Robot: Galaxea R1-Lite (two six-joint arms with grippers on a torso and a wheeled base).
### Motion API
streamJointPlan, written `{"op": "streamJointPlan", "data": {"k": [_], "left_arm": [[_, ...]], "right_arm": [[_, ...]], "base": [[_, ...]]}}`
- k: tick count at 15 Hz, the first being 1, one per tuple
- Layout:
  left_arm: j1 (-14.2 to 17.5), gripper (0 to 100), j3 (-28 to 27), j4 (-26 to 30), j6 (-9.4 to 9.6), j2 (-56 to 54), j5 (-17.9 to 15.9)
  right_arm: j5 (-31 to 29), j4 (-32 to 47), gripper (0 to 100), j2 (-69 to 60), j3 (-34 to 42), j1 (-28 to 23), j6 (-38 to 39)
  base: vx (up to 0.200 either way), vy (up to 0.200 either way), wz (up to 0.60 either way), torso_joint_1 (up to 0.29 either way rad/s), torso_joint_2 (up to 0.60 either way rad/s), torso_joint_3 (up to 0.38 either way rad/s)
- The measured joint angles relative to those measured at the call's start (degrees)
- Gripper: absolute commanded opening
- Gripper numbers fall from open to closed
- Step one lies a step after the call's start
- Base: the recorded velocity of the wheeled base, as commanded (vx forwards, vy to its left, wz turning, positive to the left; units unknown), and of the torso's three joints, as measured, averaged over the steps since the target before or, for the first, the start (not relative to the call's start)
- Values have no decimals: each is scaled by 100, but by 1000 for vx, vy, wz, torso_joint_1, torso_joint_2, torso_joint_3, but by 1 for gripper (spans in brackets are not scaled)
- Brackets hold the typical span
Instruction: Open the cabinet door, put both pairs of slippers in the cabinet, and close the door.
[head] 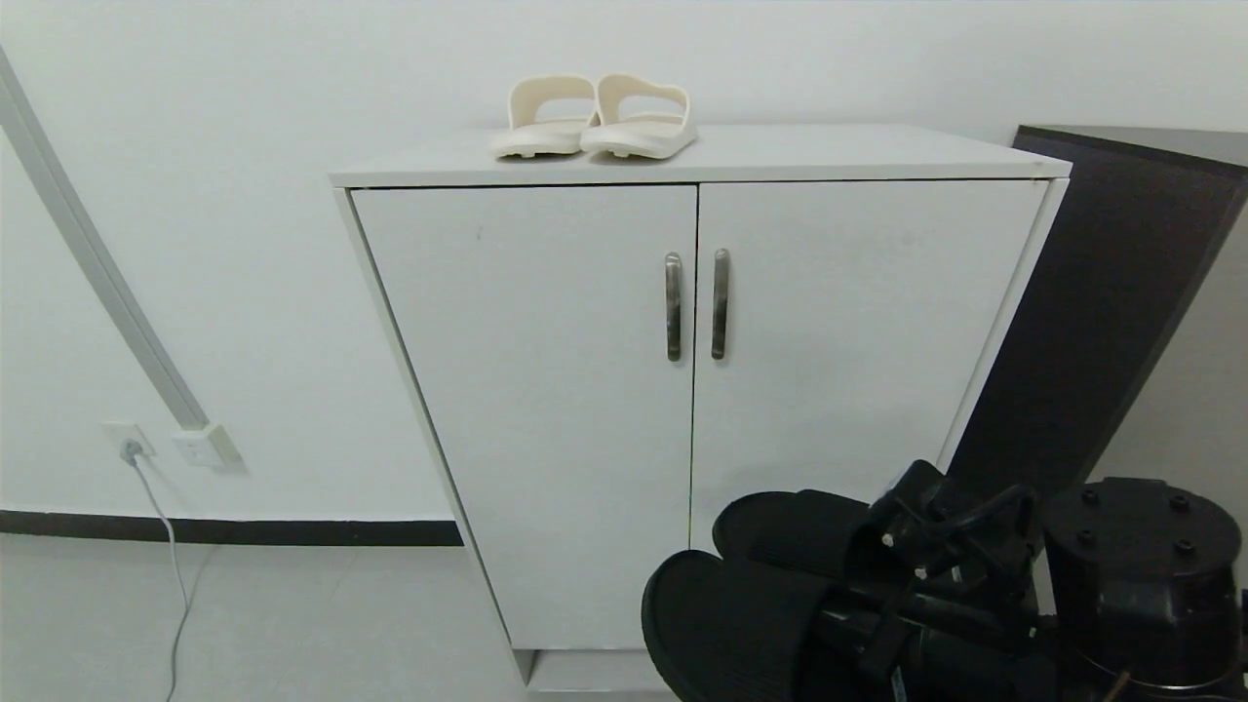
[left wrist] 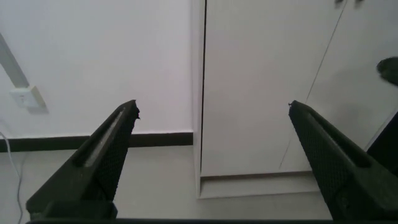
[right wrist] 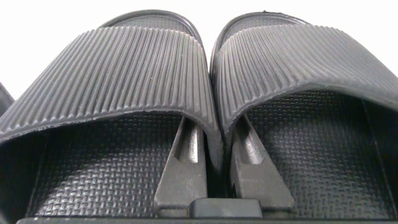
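Black slippers [head: 746,609], ribbed across the straps, hang side by side low in front of the white cabinet [head: 546,409], whose doors are shut. Their toes point away from the wrist. The right jaws pinch their touching inner edges, one finger under each strap. Cream slippers [head: 595,122] rest on the cabinet top, lengthwise front to back. The left jaws are spread wide, aimed at the cabinet's lower left corner.

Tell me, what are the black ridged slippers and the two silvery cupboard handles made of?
The black ridged slippers look like matte rubber or foam: moulded ridges on the straps, a dimpled footbed, no shine. The two silvery cupboard handles look like brushed metal, with dull grey gleams; coated plastic is possible.
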Motion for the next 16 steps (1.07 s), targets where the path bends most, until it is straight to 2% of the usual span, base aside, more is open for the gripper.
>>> {"op": "streamJointPlan", "data": {"k": [4, 6, 8, 10, 12, 14, 16], "left_arm": [[0, 100, -712, -366, 55, 1428, -811], [-22, 100, -913, -996, 85, 2381, -1325], [-251, 100, -1064, -1792, 115, 3407, -1665], [-788, 100, -1215, -2632, 126, 4387, -1793], [-1563, 100, -1560, -3278, 73, 5355, -1749], [-2319, 100, -2253, -3566, -111, 6183, -1610], [-2814, 100, -2999, -3693, -319, 6846, -1514]], "right_arm": [[2, -30, 0, 2, 61, 0, -167], [22, -26, 0, 4, 74, 0, -169], [22, -22, 0, 12, 80, 1, -177], [22, -17, 0, 20, 88, 6, -172], [30, -22, 0, 23, 89, 11, -169], [33, -20, 0, 30, 94, 9, -158], [30, -20, 0, 56, 96, -2, -134]], "base": [[0, 0, 0, 1, 15, 12], [0, 0, 0, 0, 0, 0], [0, 0, 0, 0, 0, 0], [0, 0, 0, 0, 0, 0], [0, 0, 0, 0, 0, 0], [0, 0, 0, 0, 0, 0], [0, 0, 0, 0, 0, 0]]}}
